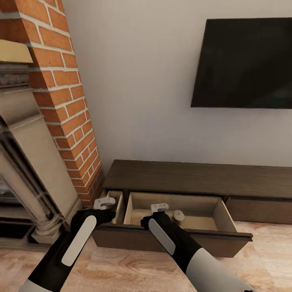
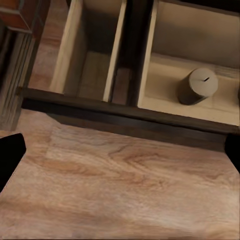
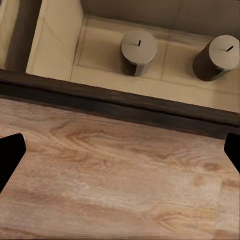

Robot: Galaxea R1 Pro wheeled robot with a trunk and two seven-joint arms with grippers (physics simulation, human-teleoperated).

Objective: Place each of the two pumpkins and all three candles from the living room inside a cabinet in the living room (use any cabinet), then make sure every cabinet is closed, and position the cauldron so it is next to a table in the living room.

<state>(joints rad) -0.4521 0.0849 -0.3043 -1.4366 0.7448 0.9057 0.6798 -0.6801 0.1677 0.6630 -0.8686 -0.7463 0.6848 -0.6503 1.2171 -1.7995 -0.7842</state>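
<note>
Candles — two pale pucks (image 3: pixel 138 51) (image 3: pixel 216 56) — are seen standing upright, a little apart, inside the open drawer (image 1: pixel 221 211) of the low TV cabinet (image 1: pixel 194 176), probably stowed there already. Both the left gripper (image 2: pixel 120 150) and the right gripper (image 3: pixel 120 150) are spread wide and empty — held over the wood floor (image 3: pixel 120 190) just before the drawer front.

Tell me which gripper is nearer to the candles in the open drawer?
The right. The right gripper hangs at the wide drawer's front, just beside the candle. The left gripper is farther off, by the narrow drawer near the brick column.
</note>
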